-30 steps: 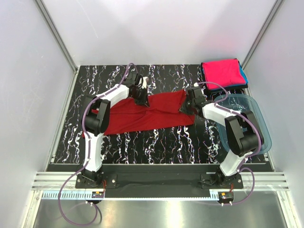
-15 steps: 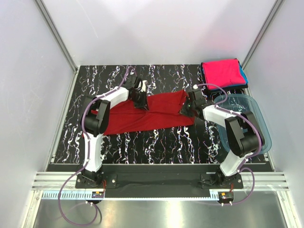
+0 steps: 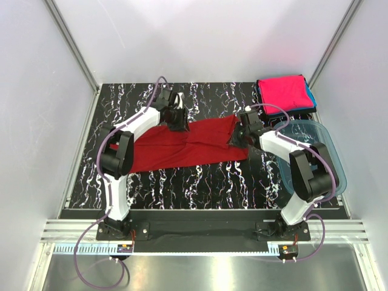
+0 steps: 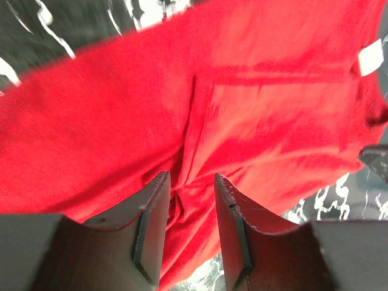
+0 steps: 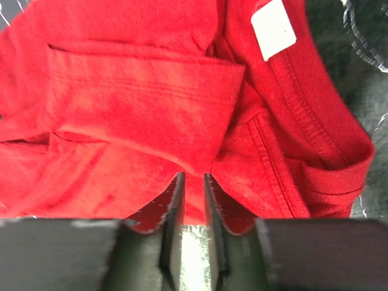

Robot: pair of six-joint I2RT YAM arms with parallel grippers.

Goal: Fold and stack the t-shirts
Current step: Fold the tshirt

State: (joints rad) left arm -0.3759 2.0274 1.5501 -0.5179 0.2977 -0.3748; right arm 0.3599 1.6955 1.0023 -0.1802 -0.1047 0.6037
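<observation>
The dark red t-shirt (image 3: pixel 194 145) lies as a long strip across the middle of the table. My left gripper (image 3: pixel 177 120) sits at its far edge. In the left wrist view (image 4: pixel 191 180) its jaws stand a little apart with a bunched fold of red cloth between them. My right gripper (image 3: pixel 238 136) is at the shirt's right end by the collar. Its jaws (image 5: pixel 193 179) are nearly together on the edge of a folded layer. The white neck label (image 5: pixel 273 27) shows near the collar. A folded pink t-shirt (image 3: pixel 282 91) lies on a teal one (image 3: pixel 311 97) at the far right.
A translucent blue plastic tub (image 3: pixel 332 159) stands at the right, beside my right arm. The table top (image 3: pixel 200 182) is black marble-patterned, with white walls on three sides. The folded stack sits in the far right corner.
My left gripper has shifted a little toward the far left along the shirt's far edge. My right gripper has stayed about where it was. The shirt has stayed about where it was.
</observation>
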